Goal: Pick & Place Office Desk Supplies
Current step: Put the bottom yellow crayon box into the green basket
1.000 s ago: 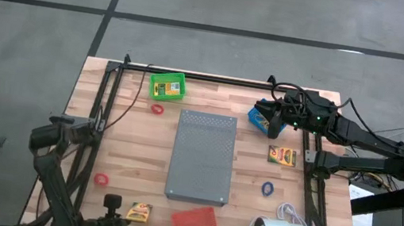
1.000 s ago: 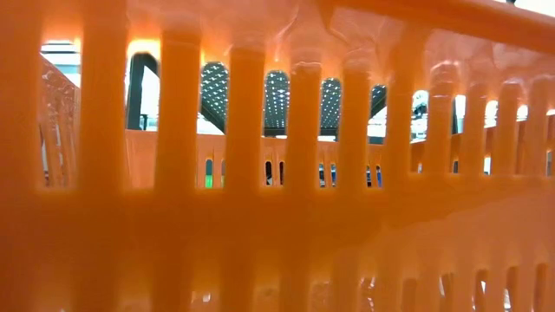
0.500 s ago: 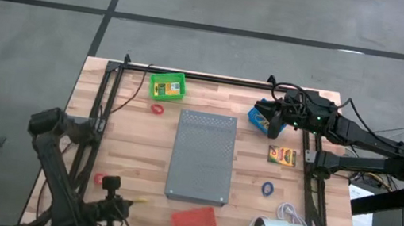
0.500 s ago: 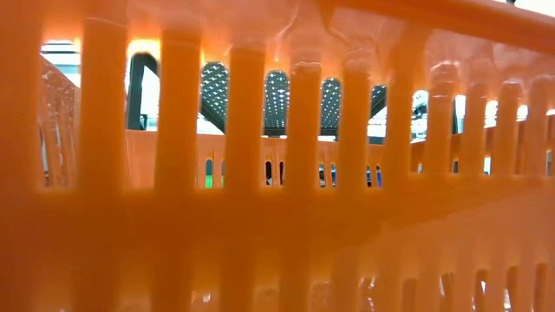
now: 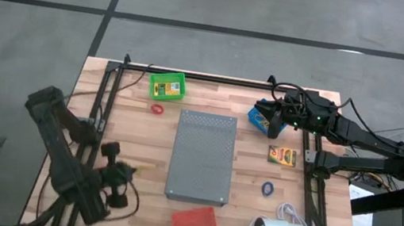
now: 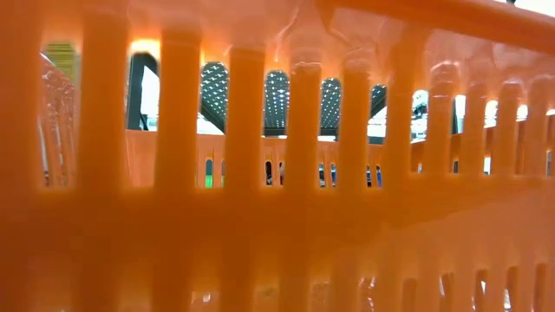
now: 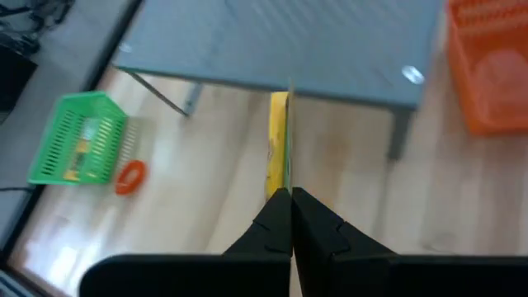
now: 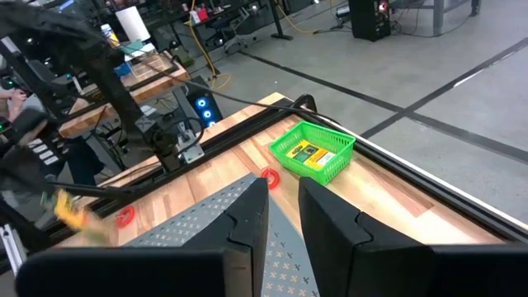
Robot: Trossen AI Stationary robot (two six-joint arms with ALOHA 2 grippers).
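High view: the left gripper (image 5: pixel 131 173), lifted from the table's near edge since the earlier frame, now sits above the wood just left of the grey slab (image 5: pixel 202 158), clenched edge-on around a yellow crayon box (image 7: pixel 278 154). The right gripper (image 5: pixel 272 122) remains beside the blue basket (image 5: pixel 255 116), fingers slightly parted, grasping nothing. A second crayon box (image 5: pixel 282 155) lies unmoved.

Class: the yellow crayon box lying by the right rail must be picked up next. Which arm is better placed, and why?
The right. Its pincer hangs just beyond that crayon box, fingers apart and empty. The left pincer is across the table, shut on another crayon box.
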